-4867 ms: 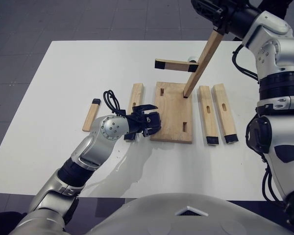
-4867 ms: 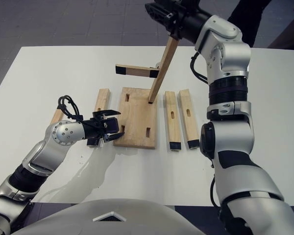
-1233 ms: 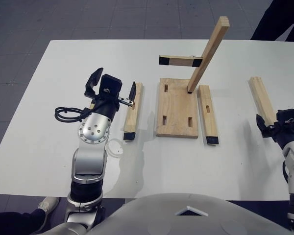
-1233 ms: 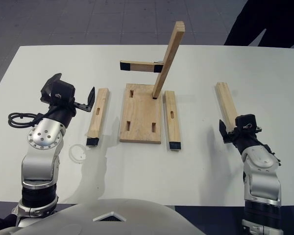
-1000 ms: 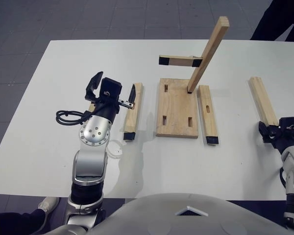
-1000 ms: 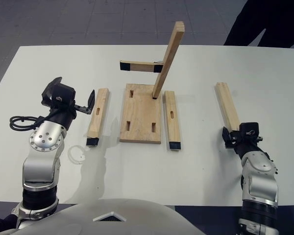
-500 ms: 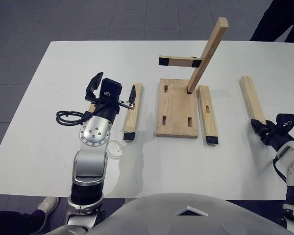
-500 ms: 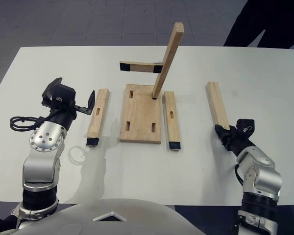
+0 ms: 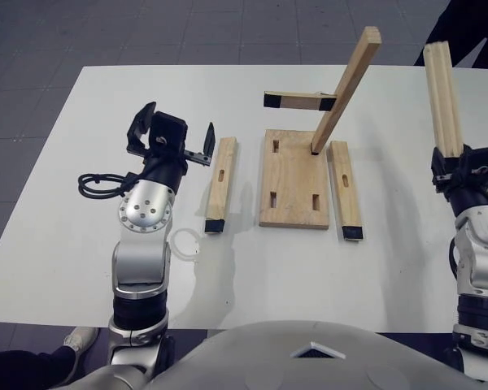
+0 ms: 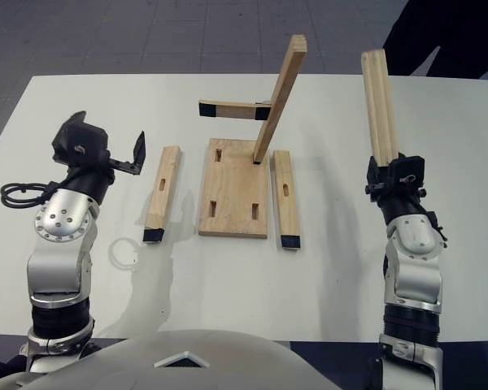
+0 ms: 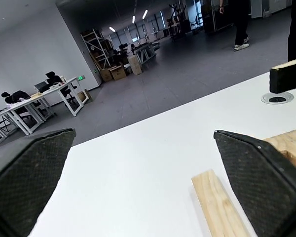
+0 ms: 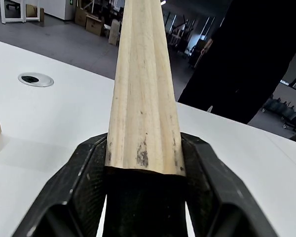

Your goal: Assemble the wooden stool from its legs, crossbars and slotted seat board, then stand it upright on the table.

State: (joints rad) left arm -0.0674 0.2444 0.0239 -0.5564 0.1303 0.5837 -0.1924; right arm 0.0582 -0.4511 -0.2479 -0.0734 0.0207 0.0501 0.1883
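Note:
The slotted seat board (image 9: 290,180) lies flat mid-table. One leg (image 9: 344,89) stands tilted in its far right slot, and a black-tipped crossbar (image 9: 297,101) sticks out of that leg to the left. A loose leg (image 9: 220,184) lies left of the board and another (image 9: 344,188) lies right of it. My right gripper (image 9: 455,166) is shut on the near end of a third leg (image 12: 144,89) and holds it roughly level, pointing forward, at the table's right side. My left gripper (image 9: 169,140) hovers open and empty just left of the left loose leg (image 11: 219,207).
A ring (image 9: 185,242) of reflected light shows on the table beside my left arm, whose black cable (image 9: 98,184) loops out to the left. A round grommet (image 12: 35,79) sits in the tabletop near the far edge. Bare table lies in front of the board.
My right gripper has raised its leg from lying on the table to being held in the air, pointing toward the far edge. My left gripper has shifted left and farther back, still open.

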